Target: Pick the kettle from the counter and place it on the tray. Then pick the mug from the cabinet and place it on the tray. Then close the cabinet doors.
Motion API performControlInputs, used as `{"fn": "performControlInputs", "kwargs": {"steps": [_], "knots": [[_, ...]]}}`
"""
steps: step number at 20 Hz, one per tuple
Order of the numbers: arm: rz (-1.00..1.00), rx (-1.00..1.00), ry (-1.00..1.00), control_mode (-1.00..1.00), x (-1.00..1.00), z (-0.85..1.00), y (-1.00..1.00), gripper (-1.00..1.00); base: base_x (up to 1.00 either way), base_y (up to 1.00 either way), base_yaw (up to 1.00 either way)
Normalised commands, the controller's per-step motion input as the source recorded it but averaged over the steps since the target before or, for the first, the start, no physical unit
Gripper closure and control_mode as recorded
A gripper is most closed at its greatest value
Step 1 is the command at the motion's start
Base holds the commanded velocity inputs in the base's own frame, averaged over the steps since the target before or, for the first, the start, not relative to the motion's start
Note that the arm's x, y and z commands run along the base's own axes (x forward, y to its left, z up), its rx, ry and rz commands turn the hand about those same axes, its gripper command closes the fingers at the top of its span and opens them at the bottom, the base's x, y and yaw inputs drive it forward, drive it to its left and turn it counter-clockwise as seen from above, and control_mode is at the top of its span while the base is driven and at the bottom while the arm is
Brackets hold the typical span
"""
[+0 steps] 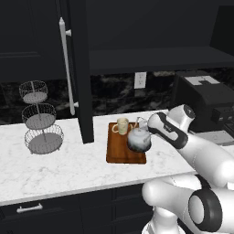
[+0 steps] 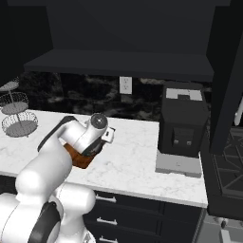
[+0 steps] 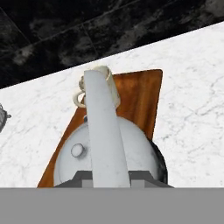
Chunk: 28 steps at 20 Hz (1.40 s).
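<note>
The kettle [image 1: 139, 140] is held just above the tray [image 1: 119, 154], close beside the mug [image 1: 122, 125] at the tray's far end. The end effector [image 1: 142, 123] is closed on the kettle's arched handle [image 3: 104, 131].

- In the hand view, the kettle [image 3: 131, 153] is cut at 6 o'clock by the picture's lower band; its handle [image 3: 103, 131] crosses its top.
- That handle hides the middle of the mug [image 3: 109, 85] at 12 o'clock.
- The tray [image 3: 140, 98] is covered by the kettle; its near end is cut off.
- In the right base view, the arm hides the tray's far part.
- The gripper's fingertips lie behind the kettle in the left base view; their grip cannot be told.
- The cabinet door [image 1: 77, 68] runs off at 12 o'clock.
</note>
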Motion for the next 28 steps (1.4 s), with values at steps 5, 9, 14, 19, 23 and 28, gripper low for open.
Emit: {"fn": "performControlInputs", "kwargs": {"steps": [5, 9, 14, 19, 23, 28], "knots": [[0.18, 0.00, 0.06, -1.00, -0.06, -0.04, 0.30, 1.00, 0.00, 0.00, 0.00], [0.16, 0.00, 0.06, -1.00, -0.01, -0.08, 0.24, 1.00, 0.00, 0.00, 0.00], [0.12, 0.00, 0.02, -1.00, 0.01, -0.11, 0.08, 1.00, 0.00, 0.00, 0.00], [0.07, 0.00, 0.00, -1.00, 0.11, -0.05, 0.03, 1.00, 0.00, 0.00, 0.00], [0.04, 0.01, 0.00, -1.00, 0.16, -0.03, 0.01, 1.00, 0.00, 0.00, 0.00], [0.02, 0.01, -0.02, -1.00, 0.19, -0.02, 0.00, 1.00, 0.00, 0.00, 0.00]]}}
